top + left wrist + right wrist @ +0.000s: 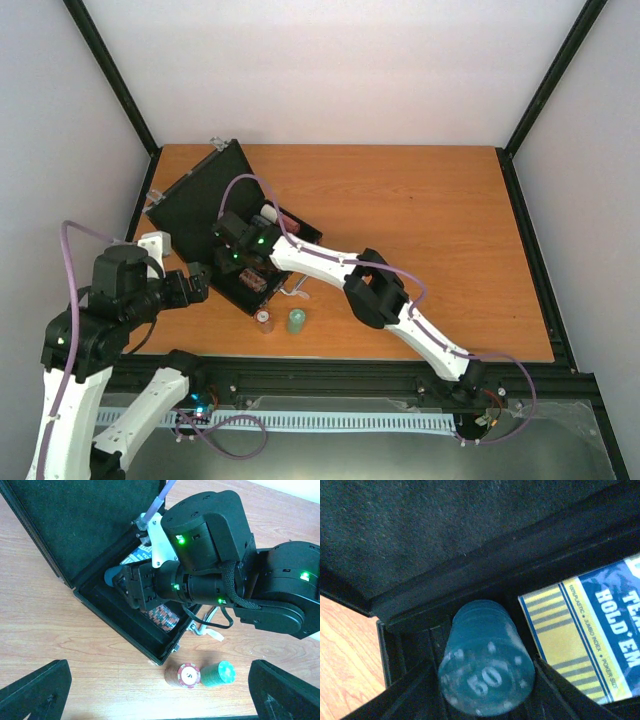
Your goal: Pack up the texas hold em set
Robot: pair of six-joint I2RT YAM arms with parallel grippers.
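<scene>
The black case (195, 195) lies open at the table's left, lid leaning back; it also shows in the left wrist view (75, 525). My right gripper (228, 243) reaches into its tray and is opening around a stack of blue chips (487, 672), also seen in the left wrist view (111, 575), at the tray's corner slot. A blue and yellow card deck (592, 635) lies beside it. A row of chips (162, 616) lies in the tray. A red chip stack (184, 675) and a green chip stack (218, 674) lie on the table before the case. My left gripper (160, 702) is open and empty high up to their left.
The case's silver handle (202, 625) with a white tag sticks out toward the loose chip stacks. The right arm (380, 295) stretches diagonally across the table's front. Black frame posts stand at the back corners. Dice, triangle and disc are out of view.
</scene>
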